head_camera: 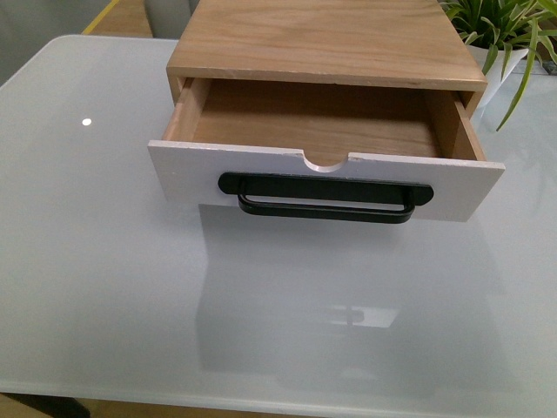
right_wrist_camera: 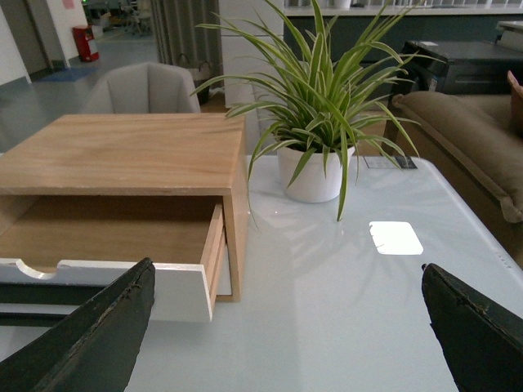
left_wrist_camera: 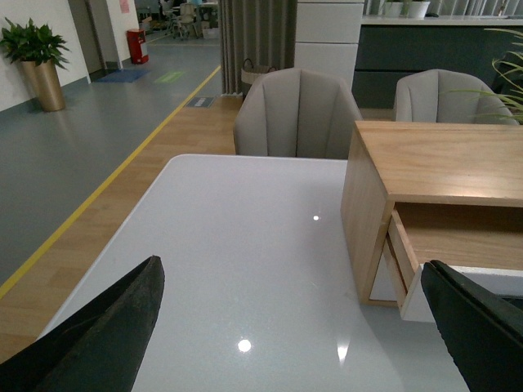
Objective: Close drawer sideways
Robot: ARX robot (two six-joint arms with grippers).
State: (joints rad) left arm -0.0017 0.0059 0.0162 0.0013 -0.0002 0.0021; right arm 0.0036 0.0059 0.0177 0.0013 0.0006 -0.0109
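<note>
The drawer (head_camera: 322, 178) is pulled out of a light wood cabinet (head_camera: 326, 39) on the white table. It has wood sides, a white front panel, a long black bar handle (head_camera: 326, 198) and a semicircular notch in its top edge. It is empty inside. Neither arm shows in the front view. My left gripper (left_wrist_camera: 302, 327) is open, over the table to the left of the cabinet; the drawer's left corner (left_wrist_camera: 413, 282) shows by one finger. My right gripper (right_wrist_camera: 286, 327) is open, to the right of the cabinet, with the drawer's right end (right_wrist_camera: 176, 286) near one finger.
A potted green plant (head_camera: 509, 43) in a white pot (right_wrist_camera: 309, 171) stands on the table just right of the cabinet. The glossy white table (head_camera: 278, 305) stretches in front of the drawer. Grey chairs (left_wrist_camera: 296, 110) stand beyond the table's far edge.
</note>
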